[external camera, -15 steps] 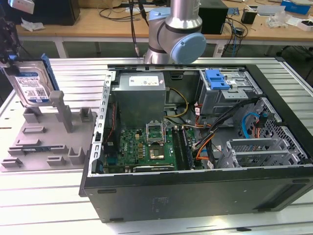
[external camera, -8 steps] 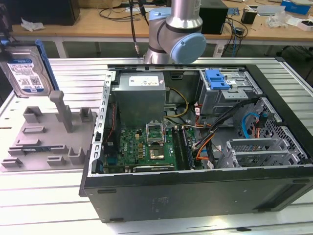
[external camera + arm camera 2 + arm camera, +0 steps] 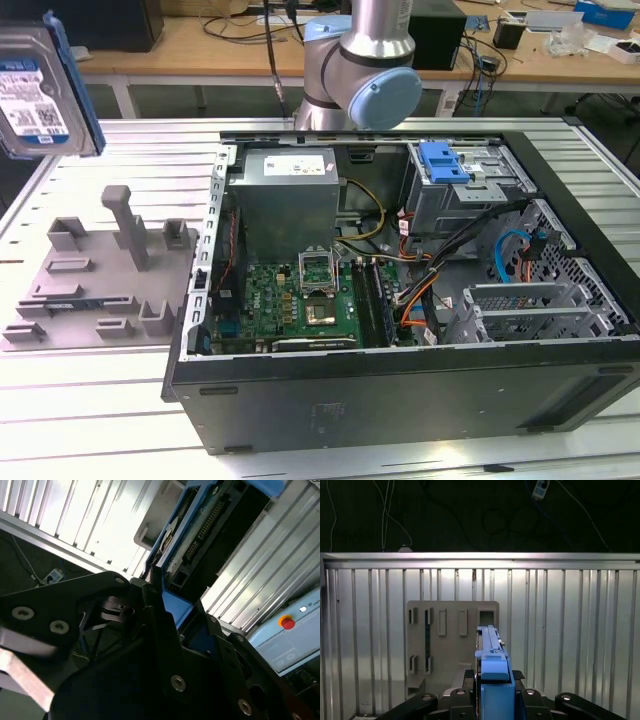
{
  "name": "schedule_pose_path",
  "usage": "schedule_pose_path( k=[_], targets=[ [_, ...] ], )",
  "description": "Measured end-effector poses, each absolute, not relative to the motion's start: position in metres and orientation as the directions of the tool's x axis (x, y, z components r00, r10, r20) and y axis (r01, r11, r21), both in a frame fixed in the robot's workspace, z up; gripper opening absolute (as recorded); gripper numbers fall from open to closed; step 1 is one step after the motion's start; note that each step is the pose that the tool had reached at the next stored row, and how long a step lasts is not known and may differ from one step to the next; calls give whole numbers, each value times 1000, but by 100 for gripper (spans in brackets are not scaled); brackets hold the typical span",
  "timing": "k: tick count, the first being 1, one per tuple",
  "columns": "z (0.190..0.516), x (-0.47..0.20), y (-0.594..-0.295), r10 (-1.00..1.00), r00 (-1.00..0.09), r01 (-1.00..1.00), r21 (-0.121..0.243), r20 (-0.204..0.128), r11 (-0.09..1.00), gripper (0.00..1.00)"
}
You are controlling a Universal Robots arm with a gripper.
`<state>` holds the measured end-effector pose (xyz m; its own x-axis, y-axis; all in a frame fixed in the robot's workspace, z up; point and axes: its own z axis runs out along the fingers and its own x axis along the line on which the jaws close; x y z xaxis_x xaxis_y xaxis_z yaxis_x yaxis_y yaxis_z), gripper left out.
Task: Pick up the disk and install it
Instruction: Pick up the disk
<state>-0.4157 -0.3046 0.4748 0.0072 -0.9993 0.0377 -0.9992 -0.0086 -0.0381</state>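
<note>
The disk (image 3: 38, 98) hangs in the air at the exterior view's far left, upright, with its white-and-blue label facing the camera and a blue bracket along its edge. In the first wrist view the disk (image 3: 492, 647) shows edge-on, and my gripper (image 3: 494, 676) is shut on its blue bracket from both sides. It is high above the grey fixture plate (image 3: 452, 630). In the second wrist view the disk (image 3: 210, 525) shows its dark underside and connector row, clamped at its near end by the gripper (image 3: 172, 612).
An open computer case (image 3: 400, 400) lies on the ribbed metal table (image 3: 80, 400). Inside are a grey power supply box (image 3: 285, 185), a motherboard (image 3: 300, 300) and a drive cage with a blue latch (image 3: 445, 165). The grey fixture plate (image 3: 100, 275) lies left of the case. The arm's elbow (image 3: 365, 60) is behind the case.
</note>
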Motion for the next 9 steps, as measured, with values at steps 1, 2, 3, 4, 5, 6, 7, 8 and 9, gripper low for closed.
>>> schedule_pose_path(
  k=[1, 2, 3, 4, 5, 6, 7, 8, 9],
  targets=[
    [490, -416, -305, -999, 8, -999, -39, 38, -9, 37],
    [502, -416, -305, -999, 8, -999, -40, 38, -10, 37],
    [505, -416, -305, -999, 9, -999, -40, 38, -10, 37],
    [506, -416, -305, -999, 9, -999, -40, 38, -10, 37],
    [507, -416, -305, -999, 9, -999, -40, 38, -10, 37],
    [507, -416, -305, -999, 9, -999, -40, 38, -10, 37],
    [507, -416, -305, -999, 9, -999, -41, 38, -10, 37],
    [507, -416, -305, -999, 9, -999, -41, 38, -10, 37],
    [507, -416, -305, -999, 9, -999, -40, 38, -10, 37]
  ],
)
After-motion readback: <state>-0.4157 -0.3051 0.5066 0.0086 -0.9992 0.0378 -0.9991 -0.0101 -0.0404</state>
